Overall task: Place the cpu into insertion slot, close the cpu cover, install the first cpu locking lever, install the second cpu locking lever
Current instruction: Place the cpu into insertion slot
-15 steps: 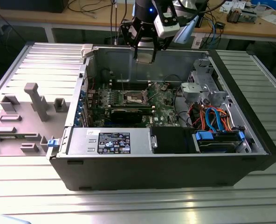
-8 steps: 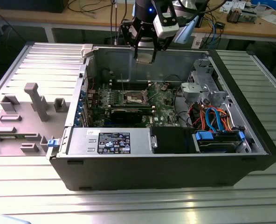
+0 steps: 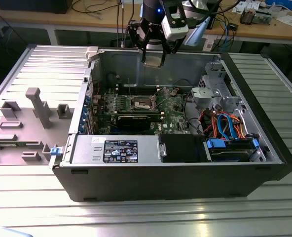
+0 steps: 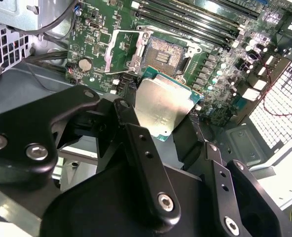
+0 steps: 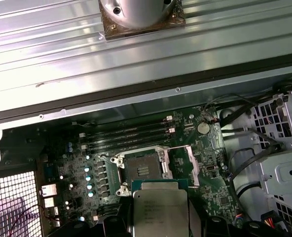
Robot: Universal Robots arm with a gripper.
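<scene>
Holding the chip in the gripper, high in the upper centre of the exterior view, in front of the back wall of the open computer case and well clear of everything inside. Set wide on it: black fingers pressing two opposite edges in the second wrist view, leaving the dull metal top bare and turned toward the camera. Gripped by the edges, most likely, to keep the underside untouched and to leave the flat face free for lowering. Carried roughly level with the green board and not stood on edge, judging by both wrist views.

Further down, near the middle of the exterior view, the socket: open and unfilled, with its shiny pin field plain to see in both wrist views. Beside it the cover plate, swung back off the pins and resting along one side of the socket, so nothing lies between chip and pins. Locking levers visible in both wrist views as thin bent metal bars beside the socket.

Well apart, then: chip up in the air, roughly over the socket's side of the board. Not yet seated, cover not yet closed.
</scene>
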